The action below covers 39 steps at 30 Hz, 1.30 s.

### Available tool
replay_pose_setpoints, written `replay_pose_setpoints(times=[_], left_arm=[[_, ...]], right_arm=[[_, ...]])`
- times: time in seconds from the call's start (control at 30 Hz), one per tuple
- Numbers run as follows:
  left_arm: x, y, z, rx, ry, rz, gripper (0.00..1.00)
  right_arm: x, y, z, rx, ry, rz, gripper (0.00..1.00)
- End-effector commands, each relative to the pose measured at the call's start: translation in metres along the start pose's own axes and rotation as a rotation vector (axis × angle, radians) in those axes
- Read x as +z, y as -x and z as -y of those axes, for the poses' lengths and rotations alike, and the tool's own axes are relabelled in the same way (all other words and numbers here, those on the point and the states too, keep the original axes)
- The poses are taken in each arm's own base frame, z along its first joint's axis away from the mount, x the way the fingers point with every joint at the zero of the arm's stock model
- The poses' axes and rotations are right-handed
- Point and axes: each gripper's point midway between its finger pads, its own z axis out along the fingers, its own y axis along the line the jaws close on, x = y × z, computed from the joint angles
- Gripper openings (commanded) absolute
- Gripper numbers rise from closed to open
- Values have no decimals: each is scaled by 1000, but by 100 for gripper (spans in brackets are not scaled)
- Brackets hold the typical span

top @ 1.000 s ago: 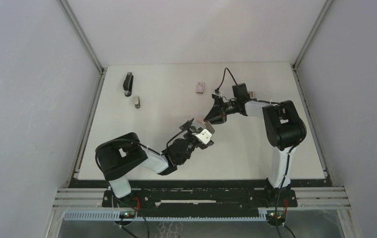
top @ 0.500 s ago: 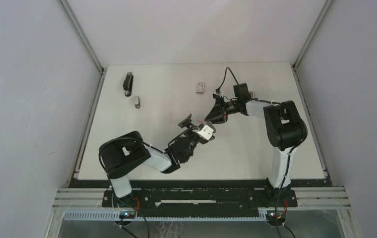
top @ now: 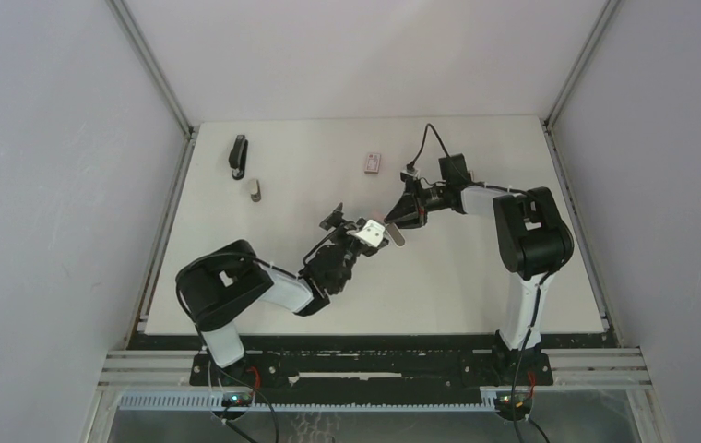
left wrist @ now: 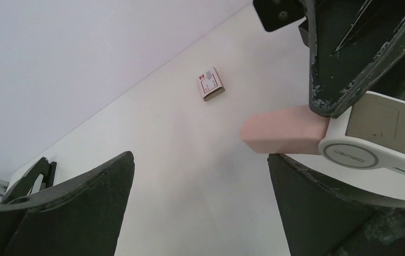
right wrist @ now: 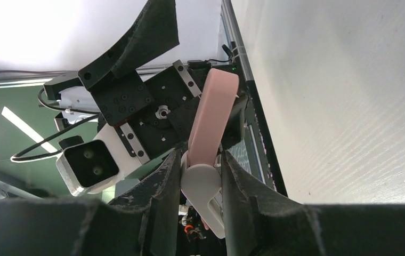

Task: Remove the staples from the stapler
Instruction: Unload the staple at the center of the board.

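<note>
My right gripper (right wrist: 200,154) is shut on the white hinge end of a small pink-and-white stapler (right wrist: 213,106), held above the table's middle (top: 397,234). Its pink tip (left wrist: 285,130) points toward my left gripper (left wrist: 200,160). That gripper stands wide open with nothing between its fingers, and the pink tip sits just above its right finger (left wrist: 317,213). In the top view the left gripper (top: 354,221) is right beside the right gripper (top: 402,217). A slim black stapler (top: 238,155) lies at the far left. No staples show.
A small pink-and-white flat box (top: 373,163) lies on the far middle of the table (top: 476,277), also in the left wrist view (left wrist: 210,84). A small grey object (top: 255,190) sits near the black stapler. Grey walls close in the table.
My left gripper has moved up and to the left, away from the near edge, staying open. The right gripper and the pink-and-white stapler have shifted only slightly.
</note>
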Motion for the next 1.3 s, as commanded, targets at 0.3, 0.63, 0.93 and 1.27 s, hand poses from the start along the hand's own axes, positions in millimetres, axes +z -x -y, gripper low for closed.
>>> replay_pose_setpoints(times=[0.3, 0.63, 0.93, 1.27], left_arm=[[-16, 38, 1, -115, -112, 151, 100], [-22, 24, -18, -138, -193, 99, 100], [-29, 9, -16, -278, -477, -40, 100], [-30, 14, -4, -322, -580, -76, 100]], right_arm=[[-9, 6, -15, -91, 1, 30, 20], [-12, 20, 27, -47, -126, 114, 20], [-14, 25, 94, 75, -304, 127, 23], [-29, 35, 106, -55, -526, 168, 28]])
